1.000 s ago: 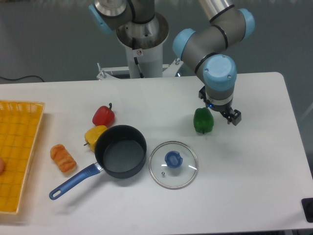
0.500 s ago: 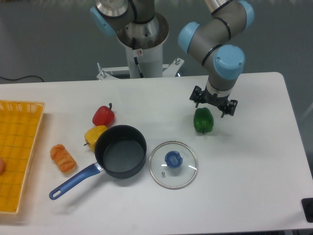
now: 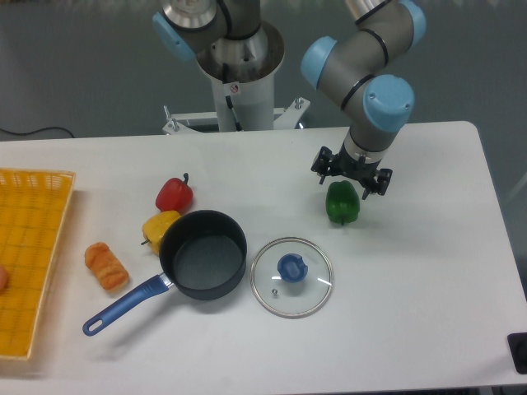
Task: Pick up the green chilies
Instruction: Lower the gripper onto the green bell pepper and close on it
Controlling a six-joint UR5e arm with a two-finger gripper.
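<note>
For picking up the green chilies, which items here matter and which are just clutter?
Belongs to the job:
green chilies
hand, open, just above the chilies

Just lying about:
red pepper
yellow pepper
pot
glass lid
orange bread toy
yellow basket

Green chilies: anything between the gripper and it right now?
Nothing visible. The gripper hangs open just above and behind the green chilies, with only bare table around it. The glass lid lies nearer the camera, off the approach, and the pot is farther left.
</note>
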